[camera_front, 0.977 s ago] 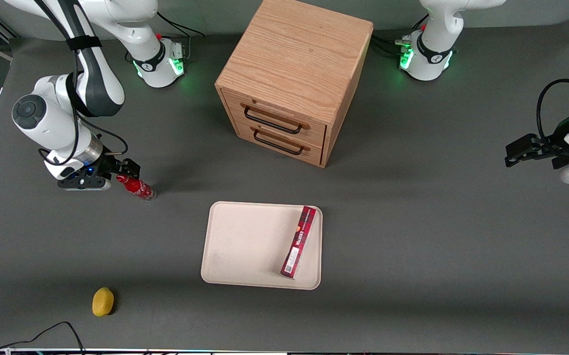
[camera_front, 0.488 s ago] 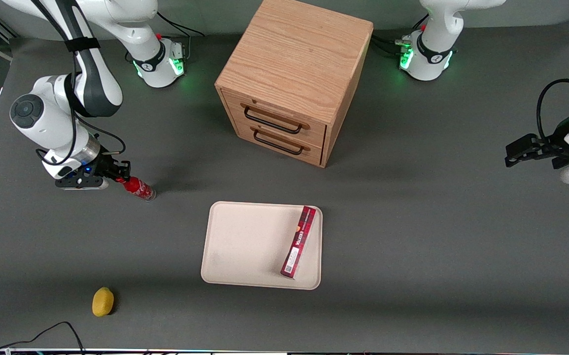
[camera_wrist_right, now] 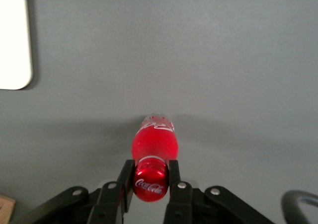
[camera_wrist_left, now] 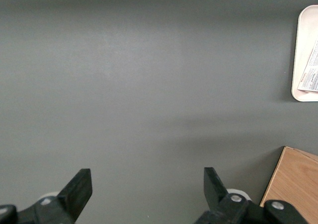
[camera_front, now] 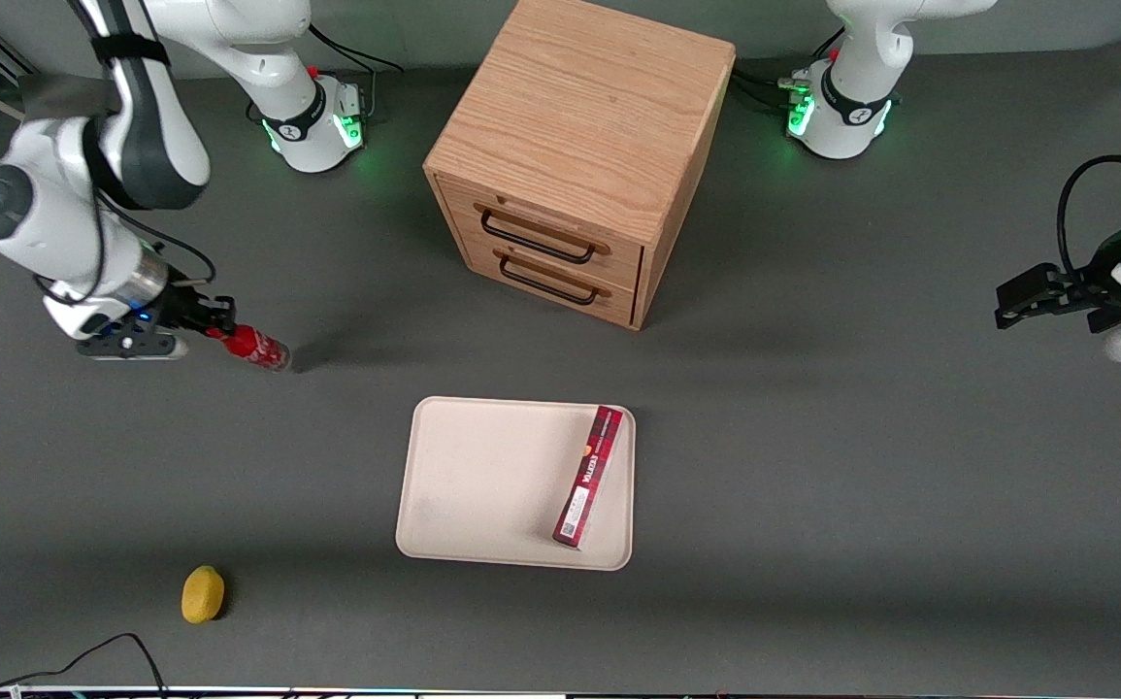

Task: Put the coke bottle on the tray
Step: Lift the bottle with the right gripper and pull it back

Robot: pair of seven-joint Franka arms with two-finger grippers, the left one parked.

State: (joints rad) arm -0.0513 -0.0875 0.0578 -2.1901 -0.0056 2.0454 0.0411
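We are looking at the right arm's gripper out toward the working arm's end of the bench, and its jaws are pinching the red cap of the coke bottle. From the right wrist camera we are getting the clearest look: the gripper is squeezing the cap from both sides, with the coke bottle hanging below it, red label showing (the white script on the cap is even readable). The bottle is casting a shadow on the grey surface beneath; whether its base is touching the bench we cannot tell.

The tray is lying well apart from the bottle, nearer to the front camera and more toward the middle of the bench. We are also catching a corner of the tray in the wrist picture, and an edge of the tray from the parked arm's camera. A long dark-red box is resting on the tray along the side toward the parked arm's end.

The wooden cabinet is standing farther from the front camera than the tray, both drawers closed. A yellow fruit is sitting alone on the bench, nearer to the front camera than the bottle.
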